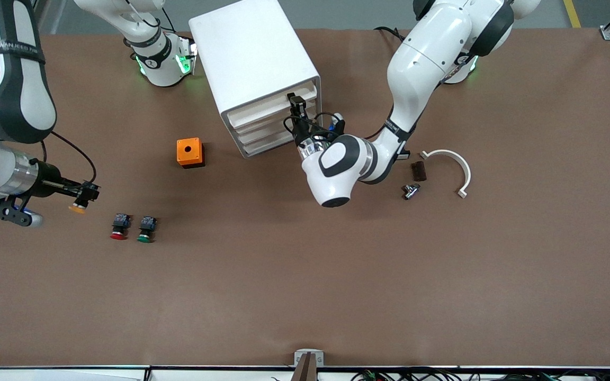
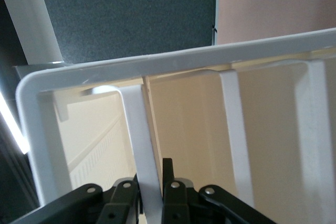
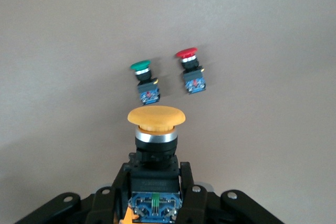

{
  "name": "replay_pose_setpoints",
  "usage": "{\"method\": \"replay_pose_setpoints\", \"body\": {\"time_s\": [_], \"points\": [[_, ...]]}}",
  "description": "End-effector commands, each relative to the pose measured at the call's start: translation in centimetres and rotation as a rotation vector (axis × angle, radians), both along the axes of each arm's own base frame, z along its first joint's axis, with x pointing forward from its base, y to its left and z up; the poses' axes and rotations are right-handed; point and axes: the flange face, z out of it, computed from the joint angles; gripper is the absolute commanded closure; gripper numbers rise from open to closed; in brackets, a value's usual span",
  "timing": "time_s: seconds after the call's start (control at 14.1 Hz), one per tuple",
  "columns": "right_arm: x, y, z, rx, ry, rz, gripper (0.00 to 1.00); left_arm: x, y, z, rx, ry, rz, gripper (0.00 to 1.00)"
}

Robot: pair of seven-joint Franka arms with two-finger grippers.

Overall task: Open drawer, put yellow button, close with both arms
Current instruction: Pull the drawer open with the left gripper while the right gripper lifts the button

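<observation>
The white cabinet [image 1: 252, 53] stands at the middle of the table's robot side. My left gripper [image 1: 297, 104] is at the front of its uppermost drawer [image 1: 262, 108], at the corner toward the left arm's end. In the left wrist view the gripper [image 2: 152, 174] is shut on the drawer's white front lip [image 2: 137, 129]. The drawer looks pushed in. My right gripper [image 1: 85, 197] is shut on the yellow button [image 1: 78, 207], held high over the table at the right arm's end. In the right wrist view the button [image 3: 156, 116] points its cap away from the gripper [image 3: 155, 176].
A red-capped button [image 1: 118, 227] and a green-capped button [image 1: 146, 229] lie side by side below the held button. An orange box [image 1: 189, 152] sits beside the cabinet. A white curved piece [image 1: 464, 164], a brown block [image 1: 418, 170] and a metal part [image 1: 410, 190] lie beside the left arm.
</observation>
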Motion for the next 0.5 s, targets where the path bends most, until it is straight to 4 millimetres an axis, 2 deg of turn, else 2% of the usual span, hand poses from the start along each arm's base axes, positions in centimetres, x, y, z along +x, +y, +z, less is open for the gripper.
{"method": "replay_pose_setpoints", "body": {"time_s": [0.0,0.21,0.43], "points": [[-1.6,3.6,2.6,0.008,0.011,-0.079,1.00,2.9,2.2,-0.5,0.010,0.009,0.079,0.87],[-2.7,7.6,4.6,-0.004,0.015,-0.138,1.00,5.4,4.1,-0.6,0.016,-0.011,0.141,0.87],[-4.2,12.5,6.6,-0.013,0.012,-0.199,1.00,7.9,6.8,-0.9,0.016,-0.010,0.203,0.86]]}}
